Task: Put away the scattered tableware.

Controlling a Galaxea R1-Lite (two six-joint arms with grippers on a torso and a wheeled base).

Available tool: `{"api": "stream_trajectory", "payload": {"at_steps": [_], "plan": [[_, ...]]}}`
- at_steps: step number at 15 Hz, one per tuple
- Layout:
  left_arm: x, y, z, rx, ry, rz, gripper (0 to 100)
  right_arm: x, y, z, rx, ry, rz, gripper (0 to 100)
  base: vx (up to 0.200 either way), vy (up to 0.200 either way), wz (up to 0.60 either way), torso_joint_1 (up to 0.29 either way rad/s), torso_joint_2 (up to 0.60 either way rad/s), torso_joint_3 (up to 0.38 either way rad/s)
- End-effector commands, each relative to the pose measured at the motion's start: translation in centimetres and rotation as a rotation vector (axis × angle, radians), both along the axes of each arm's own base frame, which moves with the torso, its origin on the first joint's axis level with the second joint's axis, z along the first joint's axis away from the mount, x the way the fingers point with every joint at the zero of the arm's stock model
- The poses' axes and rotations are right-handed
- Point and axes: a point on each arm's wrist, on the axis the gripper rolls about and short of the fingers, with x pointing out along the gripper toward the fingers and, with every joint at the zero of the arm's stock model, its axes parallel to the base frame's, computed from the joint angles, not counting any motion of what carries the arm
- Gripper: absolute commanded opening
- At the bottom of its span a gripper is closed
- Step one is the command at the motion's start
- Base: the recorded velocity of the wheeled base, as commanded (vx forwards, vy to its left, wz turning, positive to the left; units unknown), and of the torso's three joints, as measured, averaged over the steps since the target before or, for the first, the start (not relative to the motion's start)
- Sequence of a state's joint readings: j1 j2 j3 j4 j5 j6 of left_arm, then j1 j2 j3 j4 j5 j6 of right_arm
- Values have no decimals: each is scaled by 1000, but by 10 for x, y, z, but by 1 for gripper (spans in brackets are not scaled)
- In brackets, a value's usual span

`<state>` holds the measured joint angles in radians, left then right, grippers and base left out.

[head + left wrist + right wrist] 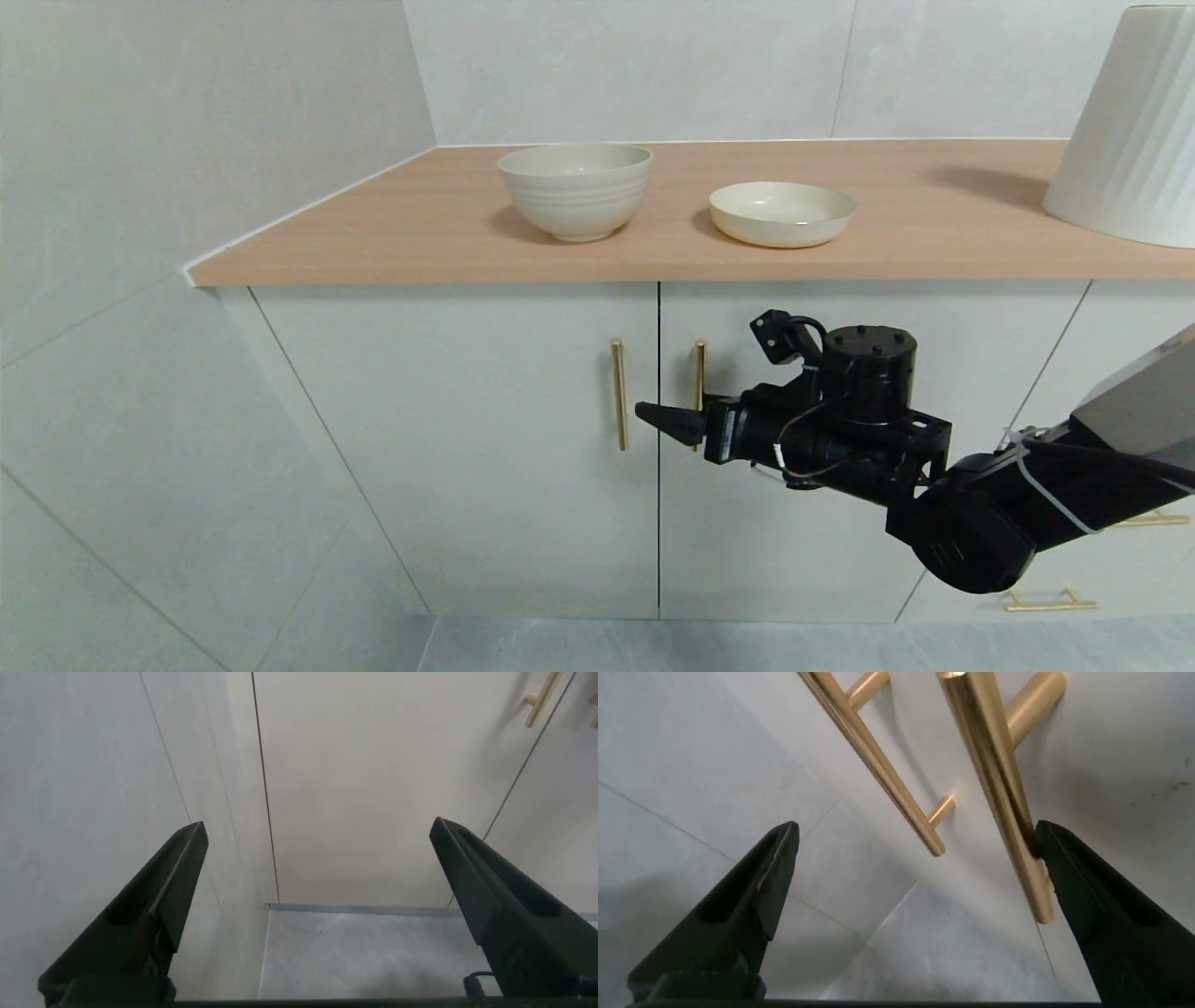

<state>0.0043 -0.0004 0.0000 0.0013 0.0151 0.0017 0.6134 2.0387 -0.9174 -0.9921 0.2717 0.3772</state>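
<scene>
the right gripper [668, 422] sits in the middle of the head view, at handle height on the cabinet front. its tip lies between the two brass handles: the left door handle [618, 394] is just to its left in the frame, and the right door handle [698, 366] is partly behind it. its jaws stand wide apart and hold nothing. in the right wrist view only the right door's bar is at the fingers [752, 910], close against a finger's inner face; the other lies beyond the fingertips.

each handle's long axis runs straight up and down in the head view. the closing line of the jaws has to cross that axis and take in one bar only. as things stand only the right door's bar is at the fingers, so no sideways shift towards one door looks needed before closing.

the tableware is in the upper middle of the head view, well apart from the gripper. a bowl [575, 189] and a shallow dish [782, 213] stand upright on the countertop [420, 233], the bowl to the left and not touching the dish.

the left gripper [318, 905] is also spread open and empty. it faces a plain panel and the floor, so the right arm is likely the nearer one for the door.
</scene>
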Motion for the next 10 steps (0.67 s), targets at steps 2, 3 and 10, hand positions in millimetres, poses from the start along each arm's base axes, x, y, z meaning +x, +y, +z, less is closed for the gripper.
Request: {"api": "stream_trajectory", "payload": {"at_steps": [2,3,10], "plan": [[0,0,0,0,1,1,100,-7,4,3,28,13,18,100,0,0,0,0,0,0],[0,0,0,0,1,1,100,-10,5,3,28,13,27,100,0,0,0,0,0,0],[0,0,0,0,1,1,100,-32,3,7,19,26,64,100,0,0,0,0,0,0]]}}
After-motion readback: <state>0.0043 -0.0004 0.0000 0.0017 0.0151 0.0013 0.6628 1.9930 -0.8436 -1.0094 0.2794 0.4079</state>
